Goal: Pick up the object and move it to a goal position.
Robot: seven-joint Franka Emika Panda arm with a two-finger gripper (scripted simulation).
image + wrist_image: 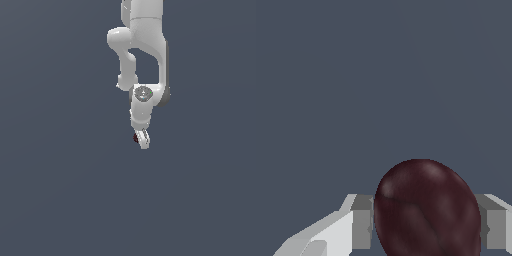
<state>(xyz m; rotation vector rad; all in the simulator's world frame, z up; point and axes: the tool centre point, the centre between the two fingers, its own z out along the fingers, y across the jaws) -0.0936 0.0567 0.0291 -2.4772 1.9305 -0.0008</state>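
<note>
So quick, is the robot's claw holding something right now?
Claw: closed on the dark red ball, with a finger pad pressed against each side of it.

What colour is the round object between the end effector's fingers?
Dark red, with faint darker veins; the object shows best in the wrist view.

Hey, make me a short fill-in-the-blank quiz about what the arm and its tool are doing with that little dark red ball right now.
1. The ball sitting between the tool's fingers is dark ____ in colour.
2. In the wrist view, the ball sits ____ the two grey finger pads.
3. In the exterior view, the ball looks much ____ than the white arm.

Missing words: red; between; smaller
</note>
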